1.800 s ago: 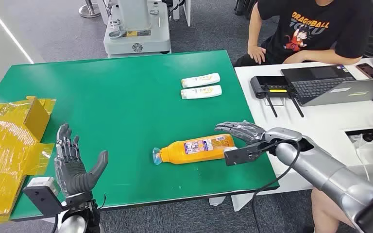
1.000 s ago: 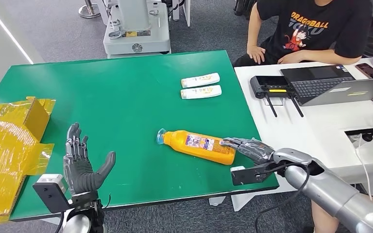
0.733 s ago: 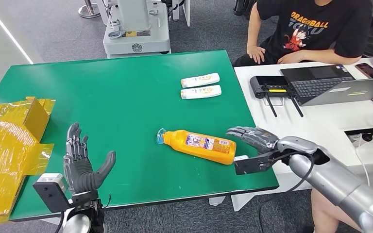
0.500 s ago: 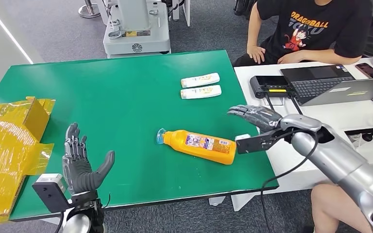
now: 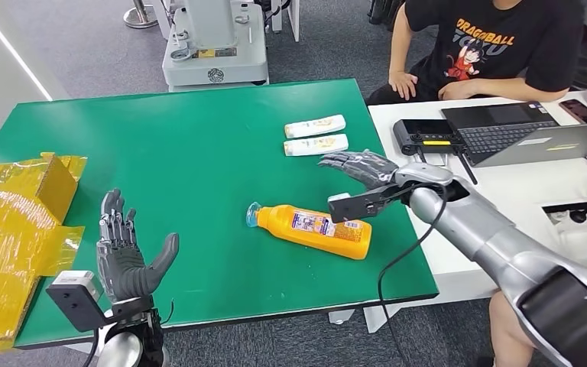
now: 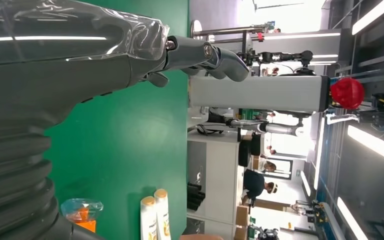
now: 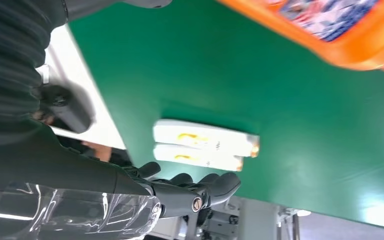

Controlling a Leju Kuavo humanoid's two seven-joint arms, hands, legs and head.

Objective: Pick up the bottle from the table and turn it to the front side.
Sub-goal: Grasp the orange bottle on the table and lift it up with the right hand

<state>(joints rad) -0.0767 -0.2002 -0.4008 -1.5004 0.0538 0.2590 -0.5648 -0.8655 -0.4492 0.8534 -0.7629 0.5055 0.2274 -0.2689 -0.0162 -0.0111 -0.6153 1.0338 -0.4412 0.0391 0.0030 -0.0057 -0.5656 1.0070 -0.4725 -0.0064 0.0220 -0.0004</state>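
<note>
An orange bottle [image 5: 315, 230] with a clear cap lies on its side on the green table [image 5: 183, 153], cap toward the left, label up. My right hand [image 5: 361, 167] hovers open just above and behind its base end, fingers spread, not touching it. The right wrist view shows the bottle [image 7: 340, 35] at the picture's edge and the fingers [image 7: 200, 190] of my right hand free over the table. My left hand [image 5: 126, 260] is held up open near the table's front left, palm inward. The bottle's cap [image 6: 81, 210] appears in the left wrist view.
Two white tubes [image 5: 316, 135] lie side by side behind the bottle. A yellow box [image 5: 23, 222] sits at the table's left edge. A person [image 5: 489, 46] sits at a white desk [image 5: 504, 191] with a laptop [image 5: 535, 134] on the right.
The bottle was pushed and turned, its base swinging toward the front, then stayed still. My right hand rose from the bottle's base and moved back and left over it. Left hand barely shifted.
</note>
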